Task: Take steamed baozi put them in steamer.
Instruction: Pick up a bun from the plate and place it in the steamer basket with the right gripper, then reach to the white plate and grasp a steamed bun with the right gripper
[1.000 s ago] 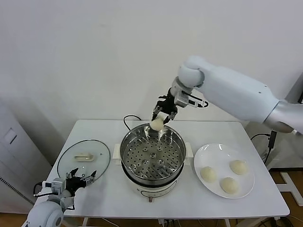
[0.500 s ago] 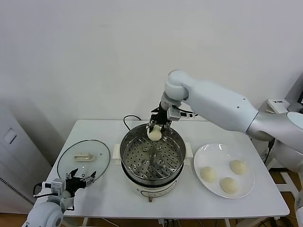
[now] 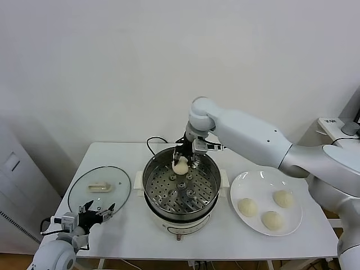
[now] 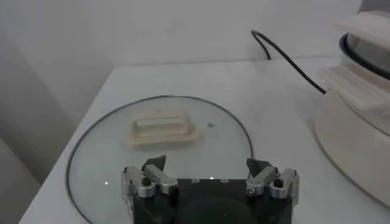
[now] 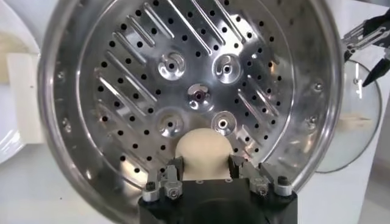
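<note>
My right gripper is shut on one pale steamed baozi and holds it inside the far side of the steamer, just above the perforated tray. In the right wrist view the same baozi sits pinched between the two fingers of that gripper. Three more baozi lie on the white plate to the right of the steamer. My left gripper stays open near the table's front left corner, and its own view shows it over the lid's near edge.
The glass lid with its beige handle lies flat to the left of the steamer. A black cord runs behind the pot. The steamer's white base stands close to the right of my left gripper.
My right arm has brought the baozi from above the steamer's far rim down and slightly left into the pot. The left arm has not moved.
</note>
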